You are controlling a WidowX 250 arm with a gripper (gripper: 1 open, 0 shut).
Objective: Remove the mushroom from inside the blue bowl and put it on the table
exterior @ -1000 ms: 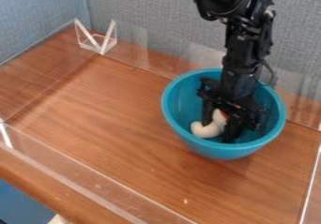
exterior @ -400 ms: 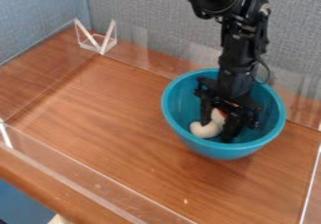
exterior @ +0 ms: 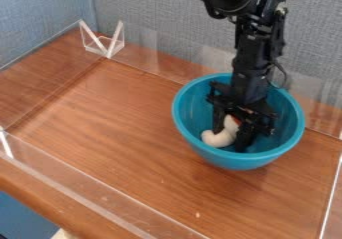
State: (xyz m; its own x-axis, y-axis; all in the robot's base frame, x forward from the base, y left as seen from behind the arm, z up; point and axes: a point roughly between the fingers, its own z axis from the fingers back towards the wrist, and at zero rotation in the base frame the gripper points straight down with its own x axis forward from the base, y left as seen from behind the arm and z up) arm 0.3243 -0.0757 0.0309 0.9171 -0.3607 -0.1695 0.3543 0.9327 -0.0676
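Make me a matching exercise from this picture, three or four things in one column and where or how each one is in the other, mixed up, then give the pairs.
Column one:
1. mushroom
2. blue bowl
3. gripper
4. table

Column two:
A. brown wood grain, ringed by low clear walls
B. reaching down into the bowl, shut on the mushroom
C. standing on the right part of the table
D. pale stem showing inside the bowl

Pairs: 1-D, 2-C, 3-B, 4-A

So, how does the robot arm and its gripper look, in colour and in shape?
The arm is black all over, slim and built of jointed segments, with a bulkier rounded joint at the top. Its gripper is black too, with two narrow fingers. No markings can be made out.
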